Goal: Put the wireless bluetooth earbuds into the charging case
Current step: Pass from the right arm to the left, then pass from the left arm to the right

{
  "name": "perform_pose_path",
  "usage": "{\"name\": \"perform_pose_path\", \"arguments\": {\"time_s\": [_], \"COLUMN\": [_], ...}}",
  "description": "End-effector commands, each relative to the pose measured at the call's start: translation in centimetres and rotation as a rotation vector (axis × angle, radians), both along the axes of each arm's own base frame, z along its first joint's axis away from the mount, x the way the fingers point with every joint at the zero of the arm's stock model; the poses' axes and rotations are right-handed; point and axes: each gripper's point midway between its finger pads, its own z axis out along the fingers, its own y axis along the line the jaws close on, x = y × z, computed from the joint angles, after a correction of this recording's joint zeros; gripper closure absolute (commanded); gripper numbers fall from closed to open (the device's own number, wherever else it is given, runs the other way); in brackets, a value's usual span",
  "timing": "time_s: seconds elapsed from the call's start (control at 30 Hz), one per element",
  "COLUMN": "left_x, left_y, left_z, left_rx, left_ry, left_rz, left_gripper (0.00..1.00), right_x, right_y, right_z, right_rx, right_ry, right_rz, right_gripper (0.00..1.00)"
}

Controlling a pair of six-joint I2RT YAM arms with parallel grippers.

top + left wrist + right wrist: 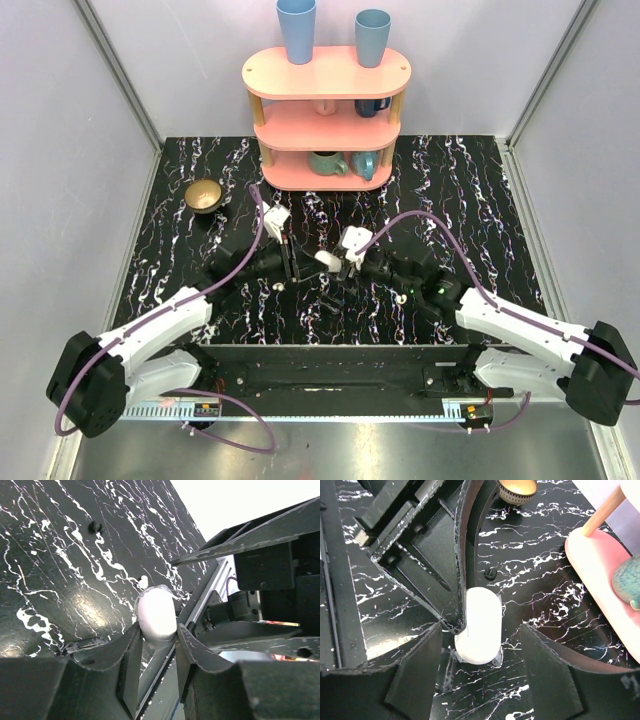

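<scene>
Marbled table [60,555]; charging case [156,612] pinched by left pincer [158,630], right pincer [482,627] astride.

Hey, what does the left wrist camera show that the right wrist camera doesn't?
Only the left wrist view: both jaws of the left gripper shut on the case, plus a metal rail beyond it. Only the right wrist view: the bowl and the pink shelf. Both: the right gripper with its jaws open, the white case and the black marble table.
</scene>
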Motion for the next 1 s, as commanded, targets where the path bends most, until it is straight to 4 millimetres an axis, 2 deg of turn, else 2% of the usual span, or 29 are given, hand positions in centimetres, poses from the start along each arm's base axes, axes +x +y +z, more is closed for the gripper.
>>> {"name": "perform_pose_path", "arguments": {"time_s": [0.0, 0.07, 0.1, 0.23, 0.27, 0.3, 0.37, 0.4, 0.43, 0.5, 0.57, 0.6, 0.63, 0.67, 0.7, 0.73, 0.77, 0.83, 0.87, 0.9, 0.93, 0.97], "left_x": [1.0, 1.1, 1.4, 1.5, 1.4, 1.3, 1.1, 1.0, 0.7, 0.5, 0.2, 0.1, -0.2, -0.3, -0.6, -1.0, -1.1, -1.8, -1.9, -2.1, -2.3, -2.4], "left_y": [0.6, 1.1, 1.4, 2.4, 2.6, 2.9, 3.4, 3.7, 4.0, 4.4, 5.0, 5.2, 5.5, 5.6, 5.6, 5.9, 6.1, 6.4, 6.4, 6.3, 6.3, 6.2], "left_z": [3.0, 3.4, 3.4, 4.5, 5.4, 5.2, 6.6, 6.2, 7.4, 7.4, 8.4, 8.2, 8.9, 8.4, 8.5, 9.7, 9.1, 10.1, 9.7, 9.8, 10.1, 9.9], "left_rx": [-0.015, -0.012, -0.008, -0.034, -0.058, -0.061, -0.104, -0.104, -0.133, -0.143, -0.161, -0.157, -0.170, -0.166, -0.179, -0.218, -0.221, -0.268, -0.269, -0.277, -0.286, -0.284], "left_ry": [-0.134, -0.158, -0.167, -0.226, -0.266, -0.276, -0.340, -0.349, -0.408, -0.444, -0.513, -0.530, -0.575, -0.591, -0.618, -0.674, -0.680, -0.742, -0.748, -0.766, -0.789, -0.793], "left_rz": [0.055, 0.082, 0.109, 0.160, 0.168, 0.182, 0.201, 0.212, 0.214, 0.225, 0.238, 0.241, 0.246, 0.245, 0.236, 0.244, 0.248, 0.249, 0.243, 0.236, 0.232, 0.222], "left_gripper": [0.95, 0.95, 0.95, 0.95, 0.95, 0.95, 0.95, 0.95, 0.95, 0.94, 0.94, 0.94, 0.94, 0.94, 0.95, 0.95, 0.95, 0.96, 0.97, 0.98, 0.98, 0.98], "right_x": [-0.3, -0.8, -1.2, -1.3, -1.2, -1.3, -1.5, -1.7, -1.7, -1.4, -1.2, -0.9, -0.7, -0.6, -0.5, -0.3, -0.3, -0.4, -0.4, -0.4, -0.2, -0.3], "right_y": [0.0, 0.3, 0.3, 0.2, 0.2, 0.2, 0.7, 0.9, 1.2, 1.3, 1.4, 1.2, 1.2, 1.2, 1.1, 1.0, 1.2, 1.3, 1.5, 1.6, 1.7, 1.9], "right_z": [3.5, 3.9, 3.3, 4.4, 5.3, 5.5, 6.9, 7.4, 8.2, 9.0, 10.2, 10.4, 10.5, 11.1, 11.2, 10.8, 11.4, 10.6, 11.6, 11.6, 10.5, 11.1], "right_rx": [0.128, 0.145, 0.124, 0.177, 0.240, 0.257, 0.320, 0.338, 0.371, 0.409, 0.476, 0.508, 0.555, 0.592, 0.624, 0.683, 0.732, 0.813, 0.875, 0.905, 0.934, 0.962], "right_ry": [0.013, 0.065, 0.102, 0.267, 0.352, 0.385, 0.469, 0.493, 0.532, 0.571, 0.636, 0.664, 0.735, 0.760, 0.798, 0.895, 0.922, 1.055, 1.066, 1.097, 1.177, 1.184], "right_rz": [-0.039, -0.025, -0.017, -0.094, -0.140, -0.151, -0.158, -0.152, -0.152, -0.169, -0.184, -0.202, -0.227, -0.227, -0.241, -0.281, -0.264, -0.276, -0.235, -0.228, -0.251, -0.222], "right_gripper": [0.26, 0.25, 0.25, 0.12, 0.11, 0.11, 0.11, 0.10, 0.10, 0.09, 0.08, 0.08, 0.08, 0.07, 0.07, 0.07, 0.07, 0.07, 0.07, 0.08, 0.08, 0.08]}}
